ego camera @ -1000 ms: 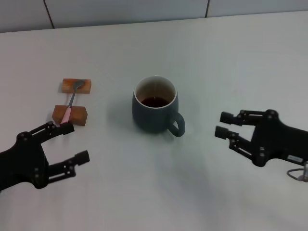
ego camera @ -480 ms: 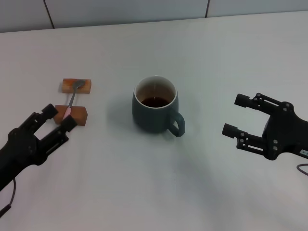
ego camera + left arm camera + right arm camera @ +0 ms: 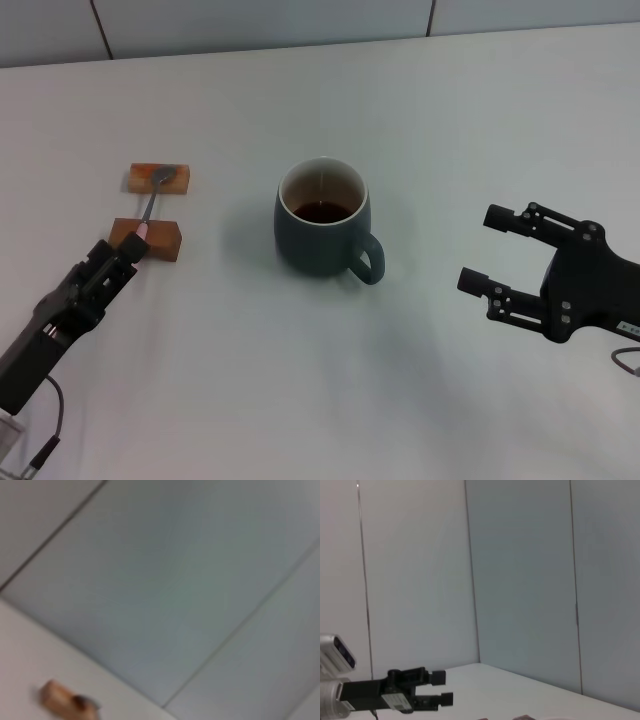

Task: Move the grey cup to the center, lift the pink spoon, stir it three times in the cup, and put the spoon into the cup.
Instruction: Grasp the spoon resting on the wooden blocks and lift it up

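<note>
- The grey cup (image 3: 323,222) is sitting about mid-table on the white table (image 3: 300,380), so the centring step looks done.
- The pink spoon (image 3: 152,207) is lying across two small wooden blocks (image 3: 146,239), its metal bowl on the far block and its pink handle end on the near one; lifting, stirring and dropping it in the cup all appear to be left.
- The left gripper (image 3: 122,258) is reaching just at the near block and the spoon's handle tip; I cannot tell whether its fingers are parted or closed, and it does not seem to be grasping anything.
- The right gripper (image 3: 497,250) is hanging to the right of the cup, apart from it, its fingers spread wide and holding nothing.
- The cup is squat and rounded, glazed blue-grey outside and white inside, with one loop handle facing the right arm and dark liquid low in it.
- The spoon is slim; the blocks are orange-brown and squared.
</note>
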You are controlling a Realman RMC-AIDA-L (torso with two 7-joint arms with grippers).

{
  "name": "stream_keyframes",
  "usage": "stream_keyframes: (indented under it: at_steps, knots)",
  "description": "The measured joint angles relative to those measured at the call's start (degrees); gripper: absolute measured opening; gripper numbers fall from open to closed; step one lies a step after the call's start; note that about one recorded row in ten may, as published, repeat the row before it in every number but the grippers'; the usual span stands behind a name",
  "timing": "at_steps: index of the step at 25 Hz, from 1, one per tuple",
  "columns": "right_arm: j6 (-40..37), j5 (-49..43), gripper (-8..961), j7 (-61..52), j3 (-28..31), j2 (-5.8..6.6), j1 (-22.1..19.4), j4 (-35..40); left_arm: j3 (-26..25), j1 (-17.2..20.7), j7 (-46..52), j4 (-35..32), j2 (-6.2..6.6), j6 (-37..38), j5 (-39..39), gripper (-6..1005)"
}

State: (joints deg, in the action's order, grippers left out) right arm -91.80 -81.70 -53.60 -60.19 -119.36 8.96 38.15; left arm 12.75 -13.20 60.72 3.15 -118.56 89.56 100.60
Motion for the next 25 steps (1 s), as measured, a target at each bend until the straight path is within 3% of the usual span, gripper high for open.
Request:
stream_keyframes:
  at_steps: [12,25]
  knots:
    - [-0.1,-0.3,757,0.4,0.0,0.08,-0.1,-0.8,-6.3,1.1,3.5,2.1,-0.09,-7.2,0.0,830]
    - [-0.1,-0.4,756,0.4,-0.1,0.09,0.0,-0.9,-6.1,0.2,11.3,2.1,0.00,-9.5,0.3,829]
